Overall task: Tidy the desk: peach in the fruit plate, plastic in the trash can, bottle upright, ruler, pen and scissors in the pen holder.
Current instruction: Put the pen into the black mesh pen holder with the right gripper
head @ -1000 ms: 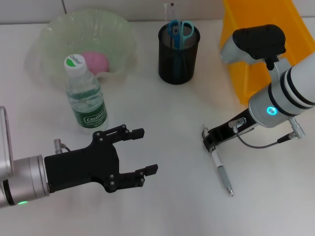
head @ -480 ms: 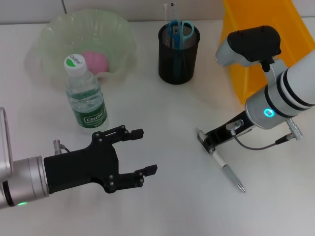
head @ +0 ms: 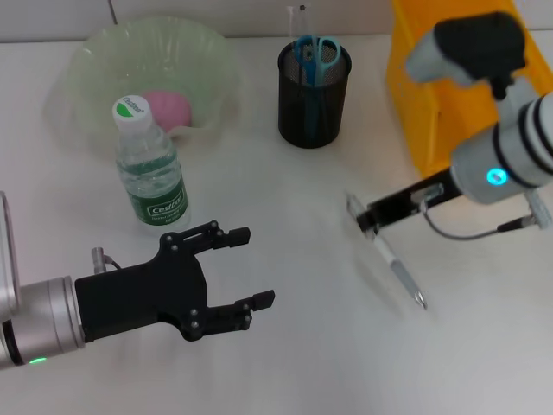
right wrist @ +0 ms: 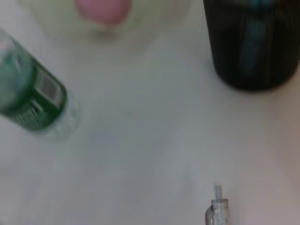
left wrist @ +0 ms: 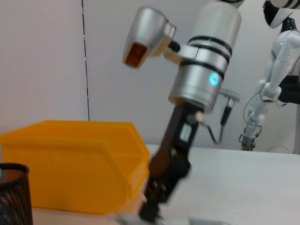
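Since a moment ago our right gripper has lifted the clamped pen, ready for the pen holder.

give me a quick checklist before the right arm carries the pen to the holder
1. Grip: the right gripper is shut on one end of the silver and white pen, which hangs slanted with its tip low: ok.
2. Pen's tip off the white desk: cannot tell.
3. Room in the black mesh pen holder: the blue-handled scissors and a clear ruler already stand in it, with a gap beside them: ok.
4. Path: the yellow plastic bin stands close beside the right arm, but not between the pen and the holder: ok.
5. The left gripper is open, low and away from the holder: ok.
6. The upright clear water bottle is out of the way: ok.
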`<act>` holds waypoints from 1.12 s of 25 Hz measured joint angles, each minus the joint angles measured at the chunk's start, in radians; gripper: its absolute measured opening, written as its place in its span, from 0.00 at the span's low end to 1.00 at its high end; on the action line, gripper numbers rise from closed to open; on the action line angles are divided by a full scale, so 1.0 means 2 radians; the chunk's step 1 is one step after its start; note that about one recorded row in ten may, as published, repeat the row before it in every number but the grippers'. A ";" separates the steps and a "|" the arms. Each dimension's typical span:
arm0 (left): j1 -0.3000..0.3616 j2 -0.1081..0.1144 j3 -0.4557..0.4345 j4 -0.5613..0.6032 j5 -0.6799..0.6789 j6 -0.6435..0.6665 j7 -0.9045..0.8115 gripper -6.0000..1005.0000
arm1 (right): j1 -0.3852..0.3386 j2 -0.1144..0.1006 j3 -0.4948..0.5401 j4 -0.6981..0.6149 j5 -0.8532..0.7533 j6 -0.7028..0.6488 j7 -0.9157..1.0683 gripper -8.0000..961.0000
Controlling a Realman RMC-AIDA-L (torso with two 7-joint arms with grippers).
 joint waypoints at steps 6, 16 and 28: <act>0.001 0.000 0.000 0.000 0.000 -0.001 0.000 0.79 | -0.055 0.000 0.083 -0.084 0.135 0.096 -0.148 0.13; 0.001 0.000 -0.005 0.000 -0.001 -0.002 0.001 0.79 | -0.023 0.003 0.093 0.153 0.663 0.249 -0.779 0.13; -0.001 -0.001 -0.007 -0.001 0.000 -0.001 0.002 0.79 | 0.076 0.004 0.077 0.462 0.930 0.141 -1.138 0.13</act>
